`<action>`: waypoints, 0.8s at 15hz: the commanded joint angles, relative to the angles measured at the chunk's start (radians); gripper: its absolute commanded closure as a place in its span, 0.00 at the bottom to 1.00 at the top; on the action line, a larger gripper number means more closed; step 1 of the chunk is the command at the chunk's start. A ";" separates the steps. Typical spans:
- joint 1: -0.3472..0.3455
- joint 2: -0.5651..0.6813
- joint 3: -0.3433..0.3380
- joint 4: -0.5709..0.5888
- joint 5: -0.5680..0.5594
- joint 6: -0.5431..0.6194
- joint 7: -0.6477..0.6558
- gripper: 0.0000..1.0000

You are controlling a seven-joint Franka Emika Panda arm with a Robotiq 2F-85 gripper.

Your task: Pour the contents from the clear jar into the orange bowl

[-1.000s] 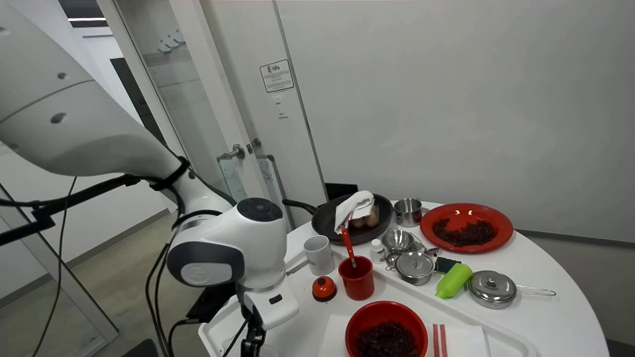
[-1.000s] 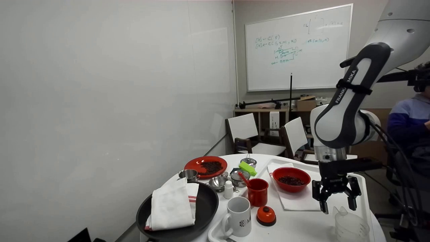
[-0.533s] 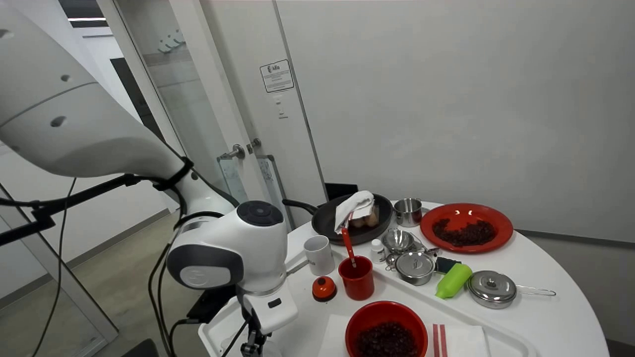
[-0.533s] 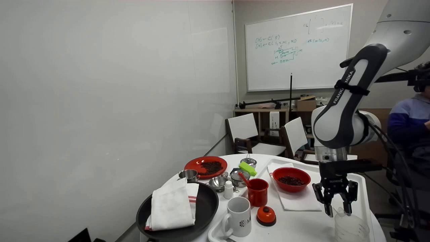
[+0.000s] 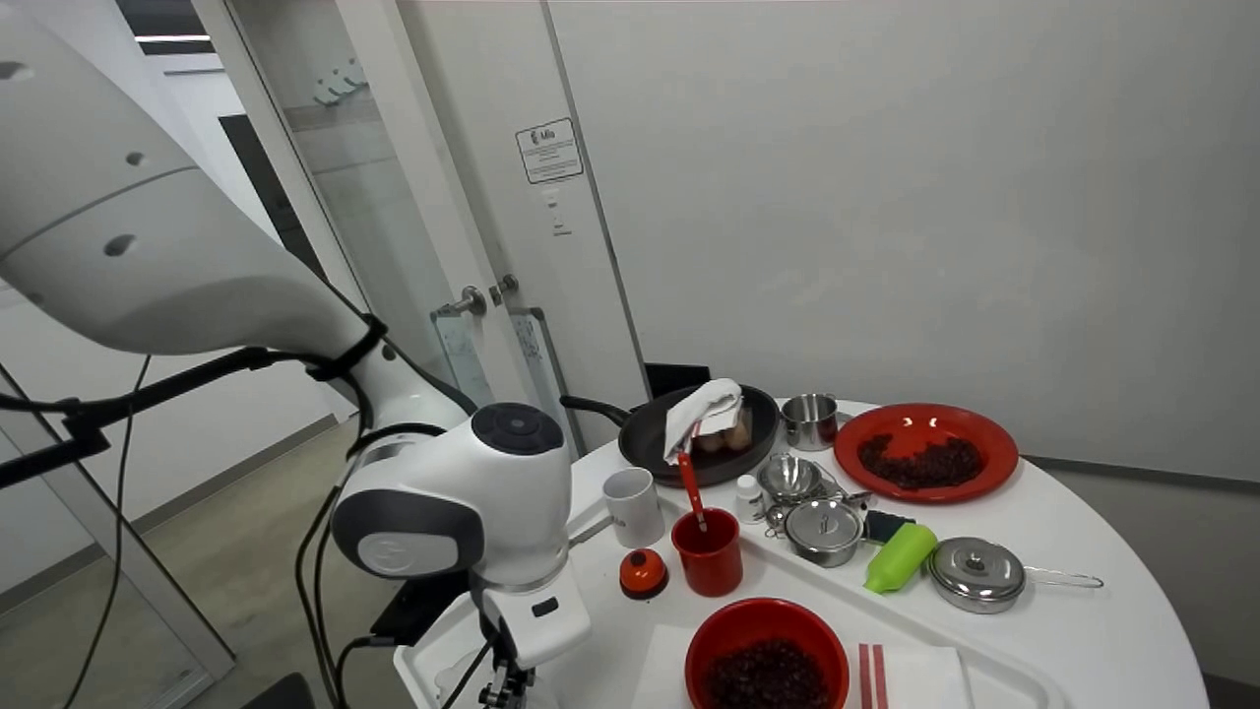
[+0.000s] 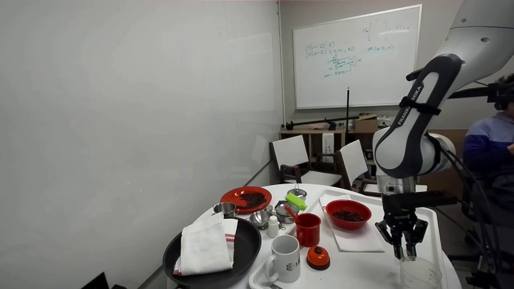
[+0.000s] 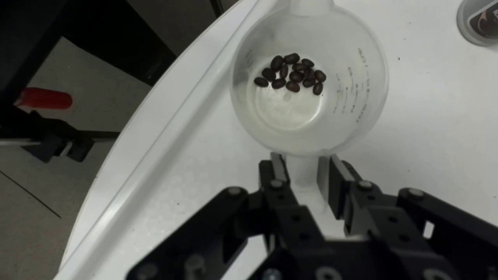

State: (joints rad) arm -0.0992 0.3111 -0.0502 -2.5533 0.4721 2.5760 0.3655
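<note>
In an exterior view, a round white table [image 5: 1102,640] stands by a plain grey wall [image 5: 886,197], a pale-framed door [image 5: 418,167] beside them and a greyish-brown floor [image 5: 226,522] below; a framed notice [image 5: 549,151] on the panel [image 5: 482,98] next to the door carries a heading that looks like "Mila", its smaller lines too fine to read. The orange bowl [image 5: 920,421] sits on a cloth in the white tray, dark bits [image 5: 940,463] inside it. In an exterior view, a whiteboard [image 6: 385,76] with green handwriting I cannot decipher hangs above a wooden shelf [image 6: 315,131] and white-backed chairs [image 6: 292,152]. The arm [image 6: 431,82] reads "FRANKA", a black strap [image 6: 421,105] covering part of the next word and leaving "MIKA"; the white mug [image 6: 286,263] on the tray shows a dotted logo and an "M". The clear jar [image 6: 420,275] stands upright near the tray's edge, the gripper [image 6: 404,255] at its side. In the wrist view, dark beans [image 7: 291,74] lie at the bottom of the jar, whose wall carries a printed scale and lettering that seems to say "CUP" and "OUNC". The two fingers [image 7: 268,175] stand close on either side of its handle [image 7: 303,171]; whether they press on it I cannot tell. A cropped label [image 7: 486,23] shows on a container [image 7: 463,23] at the top right.
</note>
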 commanded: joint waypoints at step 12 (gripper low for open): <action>-0.006 -0.212 -0.067 0.083 -0.186 -0.026 -0.056 0.89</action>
State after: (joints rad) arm -0.1116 0.1625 -0.0959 -2.4959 0.3659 2.5816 0.3059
